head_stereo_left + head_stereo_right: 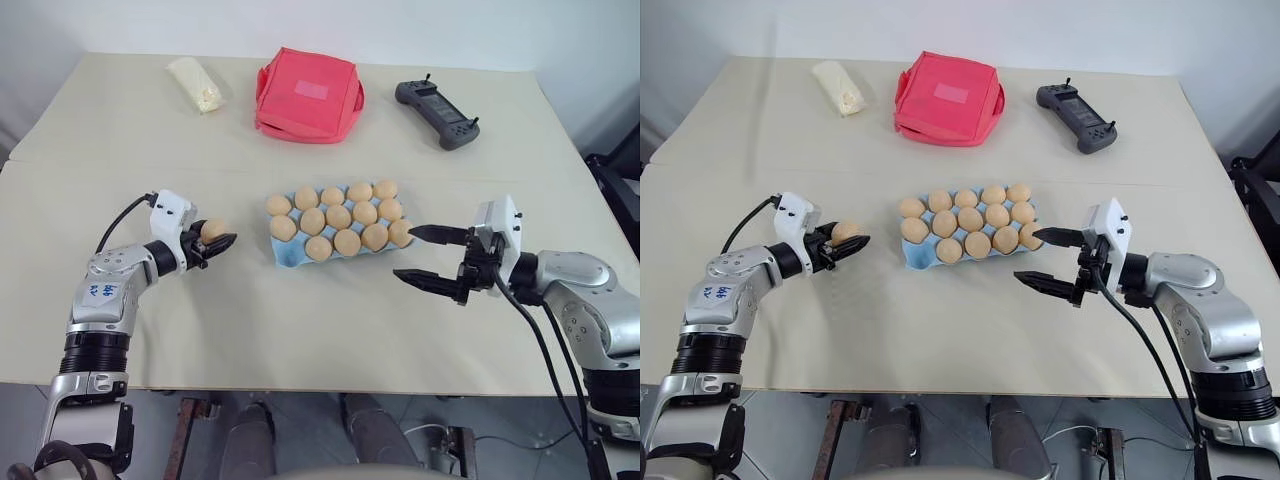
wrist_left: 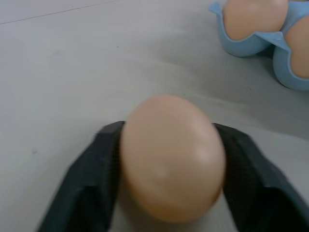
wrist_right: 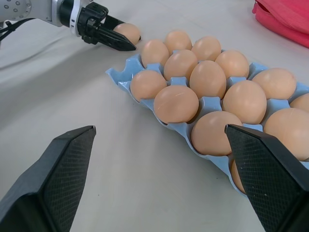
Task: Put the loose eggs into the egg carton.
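Left gripper (image 1: 214,242) jaws clenched on one egg (image 1: 213,230), just above the surface (image 1: 300,330), left of the egg carton (image 1: 285,256) — nearly full of eggs. Right gripper (image 1: 428,258) at the carton's right end, jaws released, empty.

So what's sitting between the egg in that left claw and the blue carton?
Nothing: bare table separates the egg in the left gripper from the egg carton, seen in the left eye view.

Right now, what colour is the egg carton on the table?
Light blue. The egg carton shows best in the right wrist view, between the eggs.
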Robot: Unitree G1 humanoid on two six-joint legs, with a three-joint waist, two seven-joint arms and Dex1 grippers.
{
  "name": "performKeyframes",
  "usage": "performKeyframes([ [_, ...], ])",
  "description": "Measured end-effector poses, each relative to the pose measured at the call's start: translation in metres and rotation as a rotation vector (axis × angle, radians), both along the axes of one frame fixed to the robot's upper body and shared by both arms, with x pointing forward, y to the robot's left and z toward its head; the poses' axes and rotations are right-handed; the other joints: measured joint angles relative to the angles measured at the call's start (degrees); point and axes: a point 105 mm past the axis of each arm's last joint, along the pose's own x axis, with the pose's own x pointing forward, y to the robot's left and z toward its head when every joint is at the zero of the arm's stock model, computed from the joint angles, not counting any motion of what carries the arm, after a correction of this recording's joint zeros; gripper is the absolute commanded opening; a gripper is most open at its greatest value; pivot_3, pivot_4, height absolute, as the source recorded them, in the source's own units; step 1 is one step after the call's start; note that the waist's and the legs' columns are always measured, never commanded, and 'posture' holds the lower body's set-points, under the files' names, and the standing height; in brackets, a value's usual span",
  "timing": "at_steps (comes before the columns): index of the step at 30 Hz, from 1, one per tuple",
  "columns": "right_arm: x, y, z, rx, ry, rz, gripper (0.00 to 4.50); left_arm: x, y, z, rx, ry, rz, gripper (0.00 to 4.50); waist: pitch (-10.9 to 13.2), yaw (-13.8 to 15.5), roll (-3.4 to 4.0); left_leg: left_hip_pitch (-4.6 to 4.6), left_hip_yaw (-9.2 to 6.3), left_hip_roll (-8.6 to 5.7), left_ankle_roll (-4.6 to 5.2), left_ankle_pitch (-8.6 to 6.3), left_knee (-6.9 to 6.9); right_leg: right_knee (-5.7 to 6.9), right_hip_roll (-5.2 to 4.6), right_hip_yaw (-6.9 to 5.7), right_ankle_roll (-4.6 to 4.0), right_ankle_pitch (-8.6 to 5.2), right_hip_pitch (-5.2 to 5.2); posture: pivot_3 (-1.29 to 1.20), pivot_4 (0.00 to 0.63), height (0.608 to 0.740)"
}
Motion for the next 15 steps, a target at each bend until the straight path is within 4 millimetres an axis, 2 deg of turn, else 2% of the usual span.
performKeyframes([
  [5,0.000,0.000,0.000,-0.001,-0.003,0.000,4.50,-0.004,-0.012,0.013,-0.019,-0.034,-0.070,1.71,0.00,0.03,0.00,-0.01,0.00,0.00,0.00,0.00,0.00,-0.01,0.00,0.00,0.00,0.00,0.00,0.00,0.150,0.740],
  [11,-0.003,-0.003,-0.005,0.002,0.011,-0.028,4.50,-0.016,-0.051,0.060,-0.068,-0.136,-0.262,1.71,0.00,0.18,0.00,-0.02,-0.01,-0.01,0.00,0.00,0.00,-0.02,-0.01,0.00,0.01,0.00,0.02,0.00,0.150,0.740],
  [13,-0.005,-0.005,-0.005,0.006,0.005,-0.043,4.50,-0.022,-0.062,0.064,-0.066,-0.134,-0.320,1.71,0.00,0.16,0.00,-0.02,-0.01,-0.01,0.00,0.00,0.02,-0.02,-0.01,0.01,0.01,0.00,0.03,0.00,0.150,0.740],
  [15,-0.006,-0.006,-0.004,0.010,0.000,-0.054,4.50,-0.027,-0.074,0.058,-0.050,-0.095,-0.374,1.71,0.00,0.14,0.00,0.00,-0.02,-0.01,0.01,0.00,0.03,-0.01,0.00,0.00,0.01,0.00,0.04,0.00,0.150,0.740],
])
